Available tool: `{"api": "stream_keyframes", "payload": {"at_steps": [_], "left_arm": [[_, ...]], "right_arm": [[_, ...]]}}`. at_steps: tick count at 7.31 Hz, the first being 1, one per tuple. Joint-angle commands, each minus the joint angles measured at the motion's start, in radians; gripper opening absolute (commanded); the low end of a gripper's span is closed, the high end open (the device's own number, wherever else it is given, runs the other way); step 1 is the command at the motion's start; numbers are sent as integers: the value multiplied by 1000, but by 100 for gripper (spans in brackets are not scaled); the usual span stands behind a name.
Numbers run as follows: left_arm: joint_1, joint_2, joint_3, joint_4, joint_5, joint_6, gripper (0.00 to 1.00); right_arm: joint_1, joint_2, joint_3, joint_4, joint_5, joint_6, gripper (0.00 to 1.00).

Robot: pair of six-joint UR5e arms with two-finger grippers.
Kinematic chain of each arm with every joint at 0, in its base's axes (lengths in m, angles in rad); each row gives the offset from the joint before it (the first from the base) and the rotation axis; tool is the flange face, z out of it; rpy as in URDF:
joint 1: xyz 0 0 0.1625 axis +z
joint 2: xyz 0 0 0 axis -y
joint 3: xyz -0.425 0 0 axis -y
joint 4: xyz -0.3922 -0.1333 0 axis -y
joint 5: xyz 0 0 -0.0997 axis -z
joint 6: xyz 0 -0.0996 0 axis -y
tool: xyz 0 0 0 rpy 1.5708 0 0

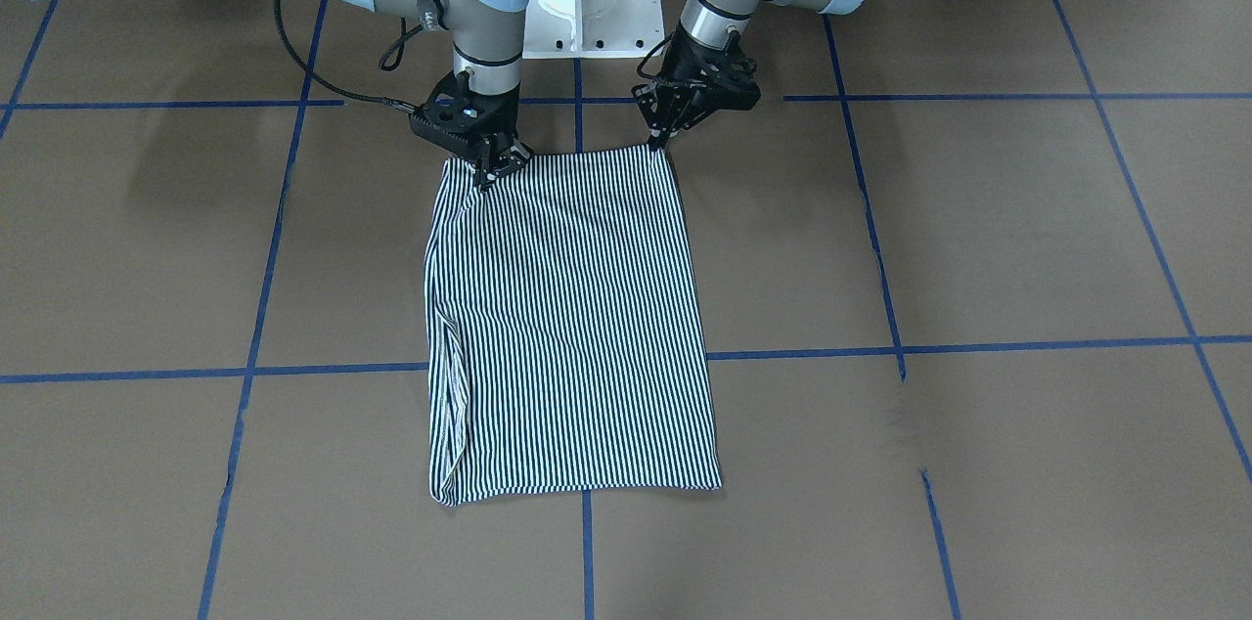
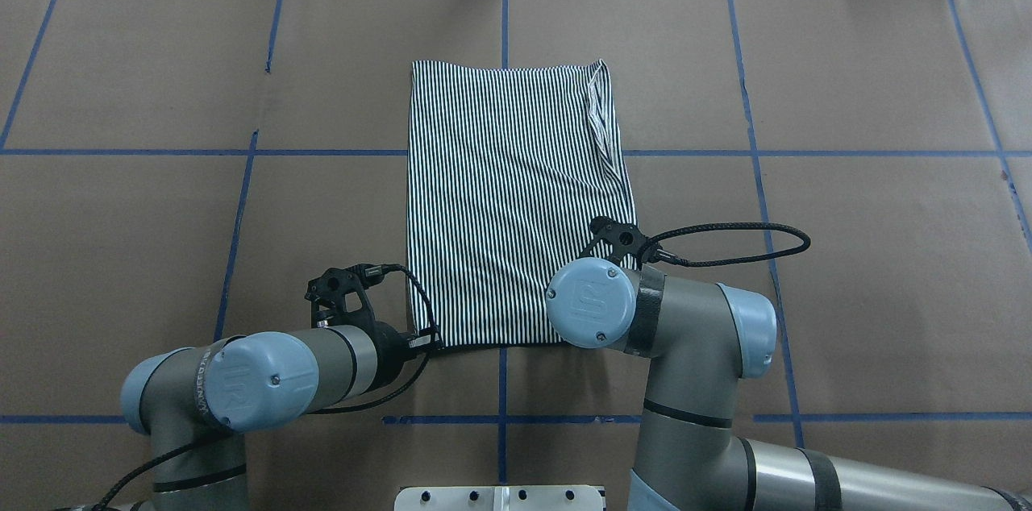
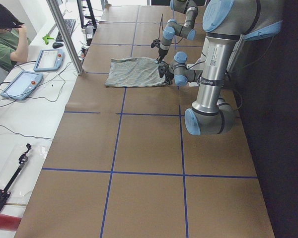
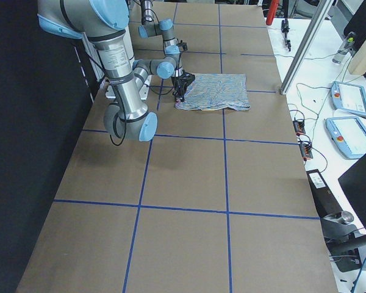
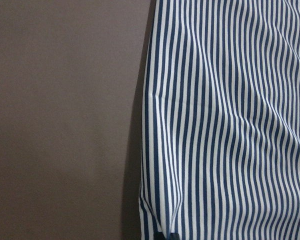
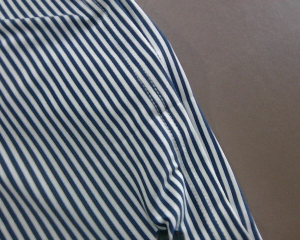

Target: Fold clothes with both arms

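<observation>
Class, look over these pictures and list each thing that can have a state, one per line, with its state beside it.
polo shirt, folded into a long rectangle, lying on the table, collar out of sight.
left gripper, shut on the polo shirt's corner nearest the robot, on its left side.
right gripper, shut on the polo shirt's other corner nearest the robot.

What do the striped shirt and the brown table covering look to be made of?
Striped shirt: soft matte fabric, probably a knit; it ripples and shows a stitched seam. Table covering: seemingly matte brown paper or card; flat, dull, crossed by blue tape lines.
</observation>
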Motion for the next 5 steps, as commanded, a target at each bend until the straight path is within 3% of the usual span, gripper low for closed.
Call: {"api": "stream_keyframes", "payload": {"at_steps": [1,3,5], "left_arm": [[-1,0,-14,3,-5,2,0],[-9,14,-126,81,-23,50,0],[-9,6,-360,341,-66,49,0]], "right_arm": [[9,4,15,0,-1,1,0],[10,-9,118,-17,4,1,0],[-29,-6,306,-194,5,26,0]]}}
